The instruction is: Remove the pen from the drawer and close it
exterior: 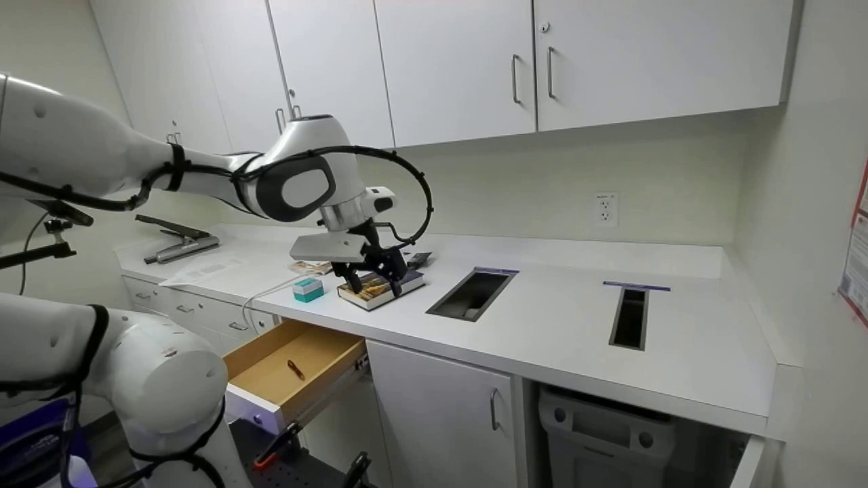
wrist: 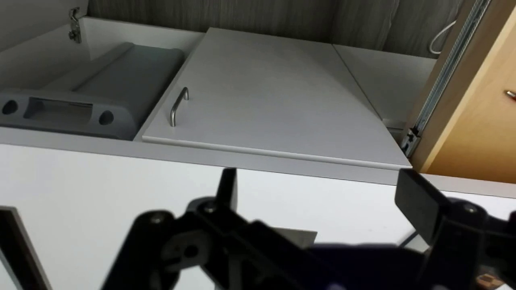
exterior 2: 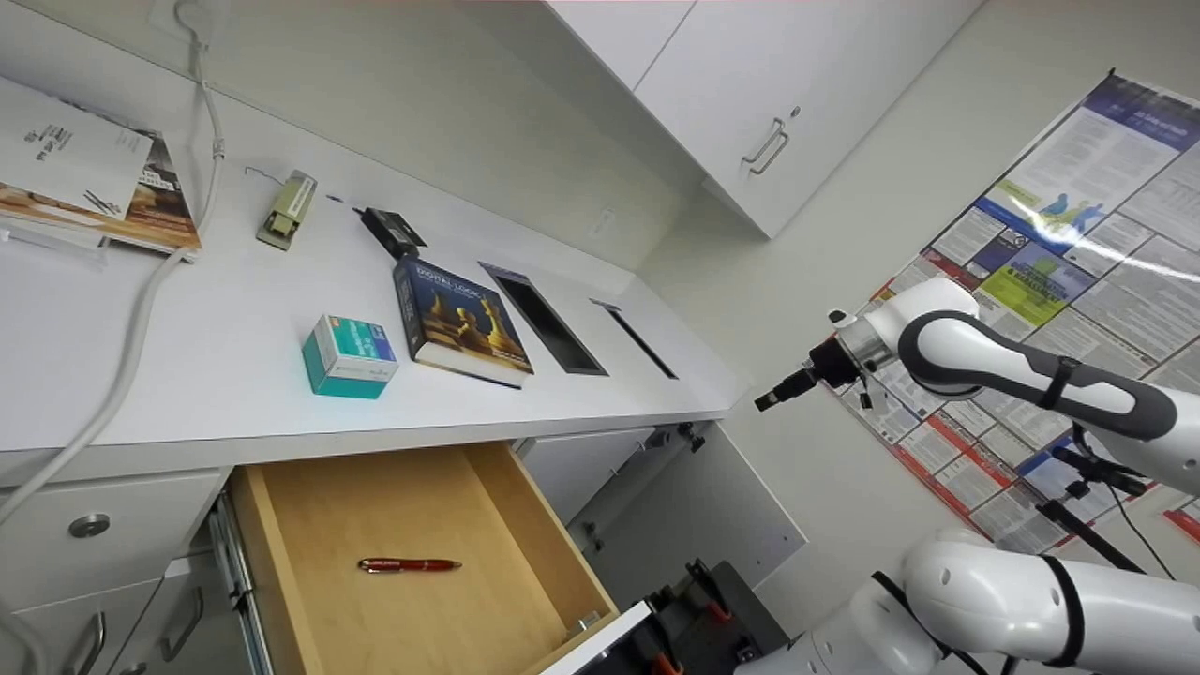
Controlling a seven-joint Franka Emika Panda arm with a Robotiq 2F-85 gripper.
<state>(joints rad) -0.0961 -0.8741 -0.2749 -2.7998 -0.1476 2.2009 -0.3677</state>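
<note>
The drawer is pulled out, with a tan wooden inside, in both exterior views [exterior: 325, 342] [exterior 2: 309, 516]. Its white front panel [exterior: 252, 410] faces out, partly hidden by the arm. A dark red pen lies on the drawer floor, in both exterior views [exterior: 296, 369] [exterior 2: 410, 565]. In the wrist view the drawer [wrist: 479, 137] is at the right, and only the pen's silver tip [wrist: 510, 94] shows at the edge. My gripper is open and empty, in both exterior views [exterior: 375, 290] [exterior 2: 769, 401] and the wrist view [wrist: 317, 177]. It is above the countertop, apart from drawer and pen.
A thick book [exterior 2: 469, 323] and a teal and white box [exterior 2: 352, 358] lie on the white countertop [exterior: 542, 325] behind the drawer. The countertop has two dark cut-outs [exterior: 473, 295] [exterior: 630, 318]. A white cable [exterior 2: 131, 366] hangs over its edge. Black clamps [exterior: 281, 440] stand below the drawer.
</note>
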